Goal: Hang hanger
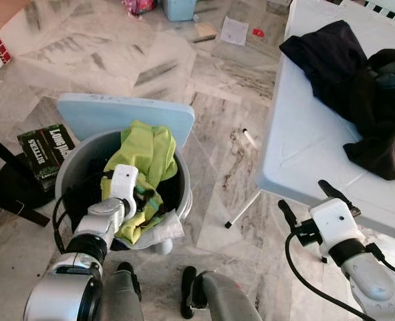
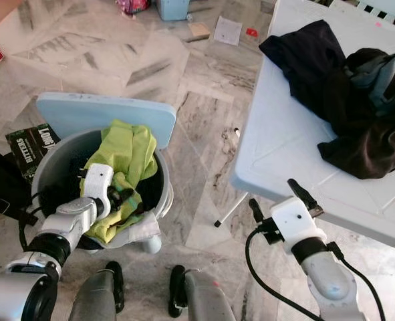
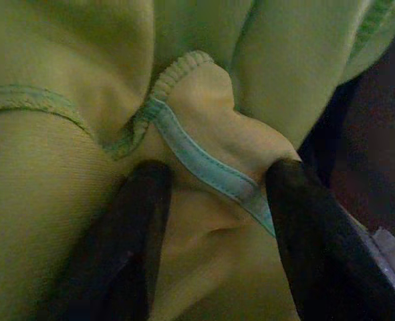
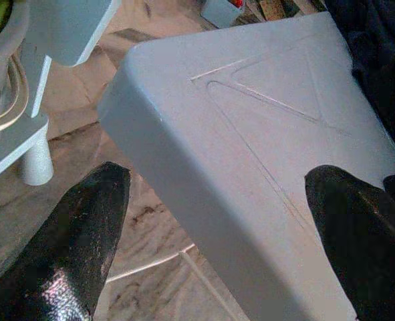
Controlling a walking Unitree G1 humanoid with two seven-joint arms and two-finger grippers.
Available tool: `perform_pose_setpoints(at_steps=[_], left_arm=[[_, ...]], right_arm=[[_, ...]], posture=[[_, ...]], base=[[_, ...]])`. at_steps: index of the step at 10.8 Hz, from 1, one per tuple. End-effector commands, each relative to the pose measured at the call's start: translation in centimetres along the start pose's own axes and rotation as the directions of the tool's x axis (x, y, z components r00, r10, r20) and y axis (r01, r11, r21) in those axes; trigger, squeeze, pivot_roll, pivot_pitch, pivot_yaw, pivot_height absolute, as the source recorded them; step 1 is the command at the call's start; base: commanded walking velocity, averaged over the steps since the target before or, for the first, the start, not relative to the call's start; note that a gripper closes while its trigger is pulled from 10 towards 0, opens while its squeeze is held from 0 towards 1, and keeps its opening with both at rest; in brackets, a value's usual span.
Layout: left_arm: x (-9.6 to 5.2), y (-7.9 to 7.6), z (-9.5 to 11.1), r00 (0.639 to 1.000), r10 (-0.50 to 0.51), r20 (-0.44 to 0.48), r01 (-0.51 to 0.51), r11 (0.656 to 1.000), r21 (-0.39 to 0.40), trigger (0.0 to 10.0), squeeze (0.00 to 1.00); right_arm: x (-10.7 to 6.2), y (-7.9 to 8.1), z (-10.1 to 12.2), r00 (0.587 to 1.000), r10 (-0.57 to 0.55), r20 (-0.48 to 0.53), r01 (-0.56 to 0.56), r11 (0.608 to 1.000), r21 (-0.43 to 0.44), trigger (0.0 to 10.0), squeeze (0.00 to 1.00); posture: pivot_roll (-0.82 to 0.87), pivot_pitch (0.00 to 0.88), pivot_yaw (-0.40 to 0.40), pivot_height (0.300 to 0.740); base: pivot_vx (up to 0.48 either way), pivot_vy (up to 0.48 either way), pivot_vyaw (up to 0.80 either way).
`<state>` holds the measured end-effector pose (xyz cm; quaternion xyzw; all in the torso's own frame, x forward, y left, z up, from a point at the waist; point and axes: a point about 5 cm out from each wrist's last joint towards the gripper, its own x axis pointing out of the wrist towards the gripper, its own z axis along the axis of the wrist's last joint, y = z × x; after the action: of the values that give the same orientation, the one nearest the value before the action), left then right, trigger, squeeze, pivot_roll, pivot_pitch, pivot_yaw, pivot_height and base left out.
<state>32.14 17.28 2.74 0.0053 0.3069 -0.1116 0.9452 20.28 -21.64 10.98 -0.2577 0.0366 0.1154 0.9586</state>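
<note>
Hanger: none can be made out in any view, so I cannot place it or give its long axis; my judgement is that the step in hand is fetching a garment for hanging, and the relation below is told for that garment.

Green garment [image 1: 146, 155] lies heaped in the grey bin [image 1: 71, 175], draped over the rim toward 12 o'clock, in front of the pale blue backrest of the chair that the bin stands on. From my head the bin sits at about 10 o'clock, low and close; the white table [image 1: 304, 140] stands at 2 o'clock, with dark clothes [image 1: 347, 73] piled on its far part.

Left gripper [image 1: 142, 199] is inside the bin's mouth, right on the garment. The left wrist view shows my two fingers [image 3: 127, 247] spread apart, pressed into the cloth, with a fold of yellow-green fabric and its pale blue seam tape [image 3: 204, 164] bulging up between them. The jaws straddle this fold but are not yet pinched on it. The seam runs across the gap from one finger toward the other.

Right gripper [image 1: 314, 200] hangs at 4 o'clock, just short of the table's near corner, its fingers wide apart and holding nothing; the table edge crosses between them in the right wrist view.

Left arm is plainly the nearer to the garment. I judge the next move calls for closing on the fold, then lifting clear of the rim.
</note>
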Motion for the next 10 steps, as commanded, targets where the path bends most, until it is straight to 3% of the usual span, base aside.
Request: perform_pose_setpoints(at_steps=[1, 8, 9, 10], left_arm=[[0.0, 0.0, -0.6, 1.0, 0.005, -0.02, -0.005, 1.0, -0.004, 0.0, 0.0], [0.1, 0.6, 0.1, 0.999, 0.038, 0.027, -0.038, 0.999, -0.013, 0.0, 0.0], [0.1, 0.7, 0.2, 0.998, 0.043, 0.039, -0.042, 0.999, -0.02, 0.0, 0.0], [0.1, 0.7, 0.2, 0.998, 0.046, 0.05, -0.045, 0.999, -0.031, 0.0, 0.0]], right_arm=[[-0.1, 0.2, -0.6, 1.0, 0.004, -0.025, -0.004, 1.0, -0.002, 10.0, 0.0], [1.2, 0.4, -0.1, 1.0, 0.009, 0.017, -0.01, 1.0, 0.016, 10.0, 0.0], [1.2, 1.3, 0.4, 0.994, 0.099, 0.045, -0.105, 0.985, 0.137, 10.0, 0.0], [1.1, 2.3, 1.3, 0.976, 0.196, 0.093, -0.21, 0.958, 0.194, 10.0, 0.0]], posture=[[-0.21, 0.239, -0.15, 0.74], [-0.19, 0.216, -0.149, 0.74], [-0.19, 0.213, -0.148, 0.74], [-0.19, 0.212, -0.15, 0.74]], base=[[0.0, 0.0, 0.0], [0.0, 0.0, 0.0], [0.0, 0.0, 0.0], [0.0, 0.0, 0.0]])
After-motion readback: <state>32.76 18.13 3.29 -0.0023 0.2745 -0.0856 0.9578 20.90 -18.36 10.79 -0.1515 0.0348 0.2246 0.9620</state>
